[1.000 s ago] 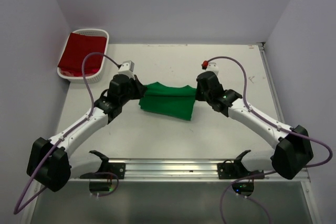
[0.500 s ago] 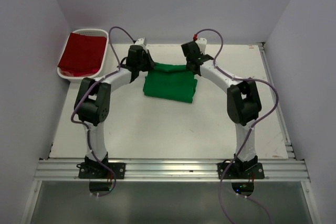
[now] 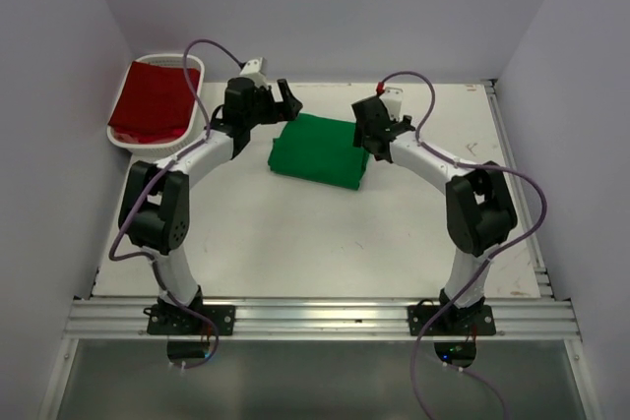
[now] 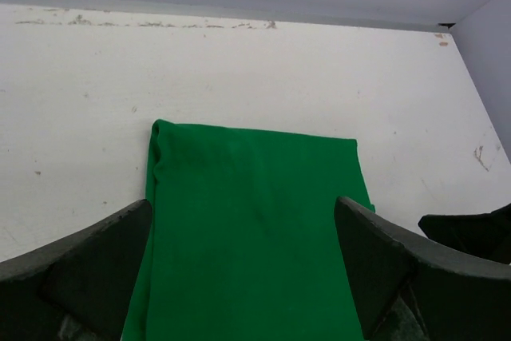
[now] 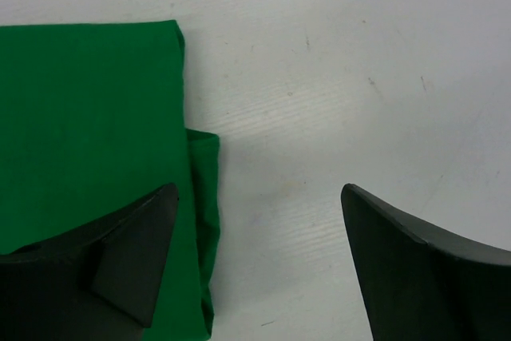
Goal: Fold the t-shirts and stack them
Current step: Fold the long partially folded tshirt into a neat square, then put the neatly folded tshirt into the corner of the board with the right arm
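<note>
The green t-shirt lies folded into a flat rectangle in the far middle of the table. My left gripper hangs open just off its far left corner. In the left wrist view that gripper spans the green t-shirt with nothing held. My right gripper is open at the shirt's right edge. In the right wrist view that gripper has one finger over the green t-shirt and the other over bare table. The dark red t-shirt lies in the basket.
The white slatted basket stands at the far left corner, against the left wall. The back wall runs close behind both grippers. A metal rail with the arm bases crosses the near edge.
Both grippers, shut on the green t-shirt's far corners, carried it over to the far side. They have since opened and let go, and the shirt now lies flatter.
</note>
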Available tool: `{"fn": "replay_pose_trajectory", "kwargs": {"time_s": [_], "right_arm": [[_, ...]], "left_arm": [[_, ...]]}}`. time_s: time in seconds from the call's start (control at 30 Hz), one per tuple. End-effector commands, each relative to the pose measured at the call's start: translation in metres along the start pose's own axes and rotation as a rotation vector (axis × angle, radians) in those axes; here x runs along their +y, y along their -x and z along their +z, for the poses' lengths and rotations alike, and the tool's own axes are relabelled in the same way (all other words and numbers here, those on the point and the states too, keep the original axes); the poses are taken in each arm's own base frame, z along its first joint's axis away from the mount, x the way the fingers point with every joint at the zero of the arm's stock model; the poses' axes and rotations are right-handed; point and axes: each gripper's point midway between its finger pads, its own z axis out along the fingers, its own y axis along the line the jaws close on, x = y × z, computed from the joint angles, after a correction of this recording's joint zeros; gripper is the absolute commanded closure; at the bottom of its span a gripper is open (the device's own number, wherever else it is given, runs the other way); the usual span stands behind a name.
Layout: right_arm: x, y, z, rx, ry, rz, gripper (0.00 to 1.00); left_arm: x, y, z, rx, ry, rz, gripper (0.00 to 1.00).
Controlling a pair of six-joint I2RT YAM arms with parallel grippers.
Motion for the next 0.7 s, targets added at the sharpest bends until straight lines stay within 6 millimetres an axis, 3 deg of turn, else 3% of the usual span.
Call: {"fn": "replay_pose_trajectory", "kwargs": {"time_s": [0.0,0.1,0.13,0.17,0.2,0.23,0.27,0.3,0.37,0.53,0.63,0.67], "right_arm": [[0.025,0.031,-0.026,-0.077,0.198,0.047,0.16],[0.053,0.022,-0.038,0.007,0.392,0.063,0.57],[0.057,0.019,-0.041,0.034,0.431,0.081,1.0],[0.052,0.018,-0.035,0.059,0.446,0.124,1.0],[0.066,0.012,-0.044,0.119,0.56,0.178,1.0],[0.067,0.013,-0.045,0.131,0.601,0.219,1.0],[0.066,0.006,-0.04,0.137,0.648,0.262,1.0],[0.073,0.001,-0.046,0.178,0.716,0.301,1.0],[0.073,-0.019,-0.038,0.238,0.741,0.322,1.0],[0.087,-0.047,-0.036,0.318,0.856,0.35,0.35],[0.083,-0.064,-0.035,0.345,0.856,0.352,0.19],[0.082,-0.066,-0.034,0.348,0.854,0.353,0.18]], "left_arm": [[0.0,0.013,-0.003,-0.05,-0.01,0.036,0.0],[0.003,-0.004,0.007,0.009,-0.021,0.036,0.07],[0.003,-0.009,0.011,0.031,-0.029,0.035,0.15],[0.0,-0.016,0.016,0.068,-0.056,0.035,0.24],[-0.001,-0.02,0.019,0.085,-0.066,0.033,0.37],[-0.001,-0.023,0.022,0.099,-0.076,0.033,0.72],[-0.006,-0.03,0.023,0.125,-0.102,0.031,0.95],[-0.007,-0.034,0.024,0.139,-0.106,0.034,1.0],[-0.015,-0.042,0.023,0.155,-0.155,0.037,1.0],[-0.026,-0.072,0.013,0.211,-0.211,0.035,1.0],[-0.035,-0.094,0.006,0.235,-0.236,0.035,1.0],[-0.034,-0.099,0.005,0.24,-0.235,0.03,1.0]]}}
